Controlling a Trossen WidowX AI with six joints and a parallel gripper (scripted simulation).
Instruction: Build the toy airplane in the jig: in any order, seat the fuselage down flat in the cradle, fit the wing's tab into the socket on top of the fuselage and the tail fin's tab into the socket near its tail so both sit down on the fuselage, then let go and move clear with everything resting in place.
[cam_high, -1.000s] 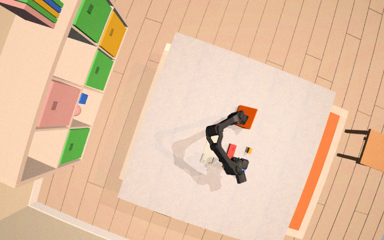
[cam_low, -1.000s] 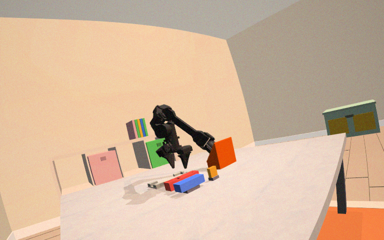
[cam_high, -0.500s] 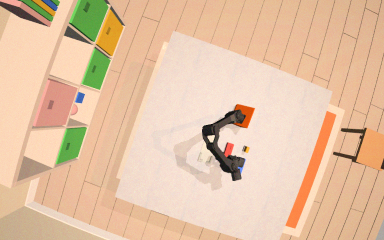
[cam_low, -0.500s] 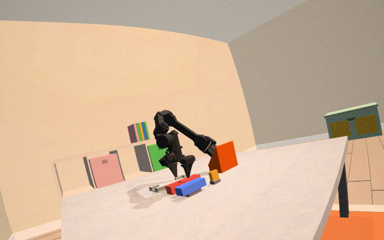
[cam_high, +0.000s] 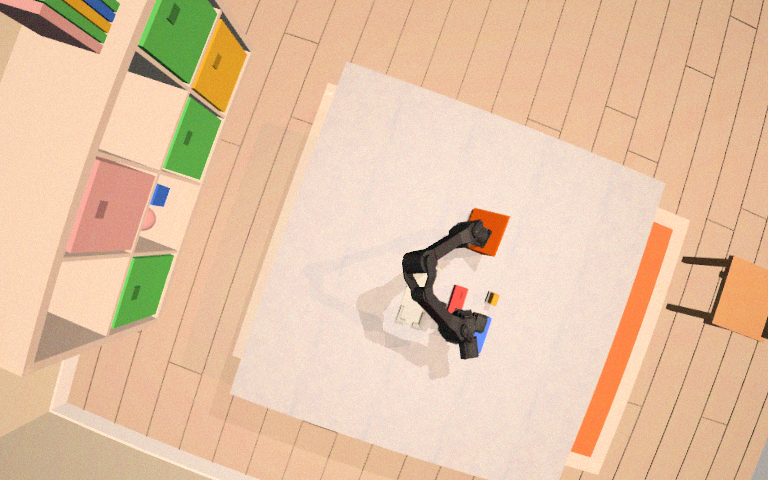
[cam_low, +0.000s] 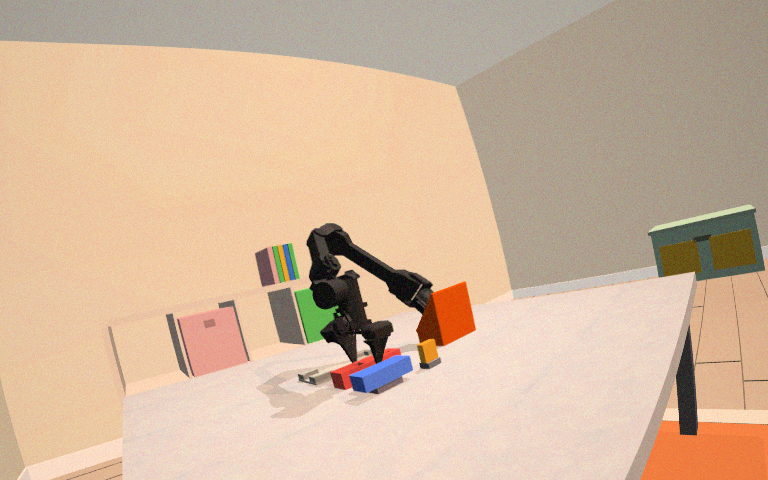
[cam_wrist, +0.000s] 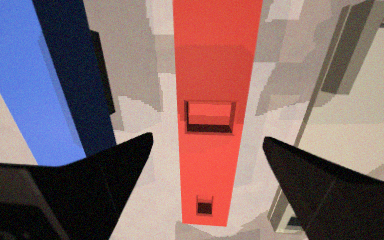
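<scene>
The red fuselage (cam_high: 458, 297) (cam_low: 342, 378) (cam_wrist: 210, 165) lies on the table, its large and small sockets facing up in the wrist view. My gripper (cam_low: 367, 362) (cam_wrist: 206, 139) is open above it, one finger on each side in the wrist view, touching nothing that I can see. The blue wing (cam_high: 483, 335) (cam_low: 382, 373) (cam_wrist: 40, 85) lies beside the fuselage, tab underneath. The yellow tail fin (cam_high: 494, 298) (cam_low: 427, 352) stands on its dark base near the wing's end. The pale jig (cam_high: 408, 314) (cam_low: 317, 375) (cam_wrist: 350, 125) lies empty on the fuselage's other side, partly hidden by the arm in the top view.
An orange-red block (cam_high: 498, 233) (cam_low: 453, 316) stands at the arm's base. The arm (cam_high: 436, 311) (cam_low: 368, 263) arches over the jig side. The wing and the jig lie close outside the fingers in the wrist view.
</scene>
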